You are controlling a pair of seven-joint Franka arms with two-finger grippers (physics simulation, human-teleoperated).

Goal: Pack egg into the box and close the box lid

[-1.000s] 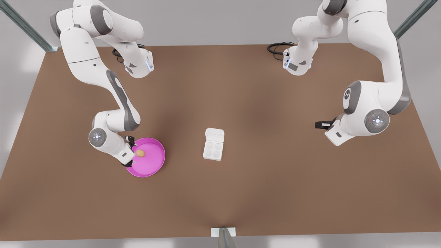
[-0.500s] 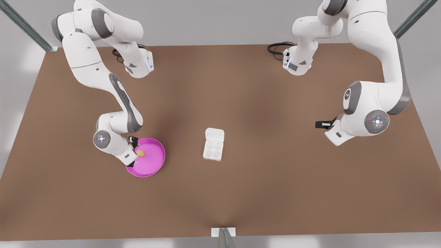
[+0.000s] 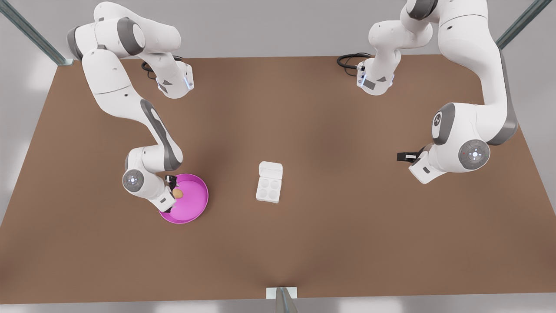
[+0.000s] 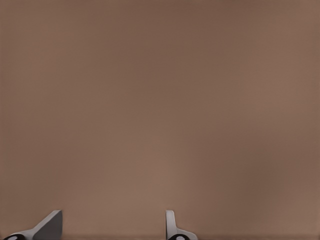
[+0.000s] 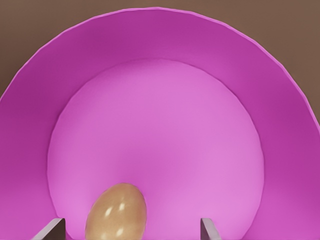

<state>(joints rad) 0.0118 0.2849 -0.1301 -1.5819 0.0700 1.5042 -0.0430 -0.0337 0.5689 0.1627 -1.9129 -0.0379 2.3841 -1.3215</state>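
Your right gripper, on the front view's left, has crept slightly further in over the near edge of the pink dish during the last second, and the egg still sits in plain view beside the wrist. That puts you at the start of the pick, not yet at a grasp. In the right wrist view the fingertips stand wide apart with the egg between them, nearer one finger than the other and touching neither.

The egg lies on the dish floor close to the rim wall. Its long axis seems to run roughly along the camera's line, narrow end leading away from the gripper, though the lower part is cut off, so take that loosely. Judged so, the jaws would close across its short width, which suits it.

The box waits well apart at table centre, cups bare, the box lid flat open behind them.

Your left gripper waits over bare table, jaws apart
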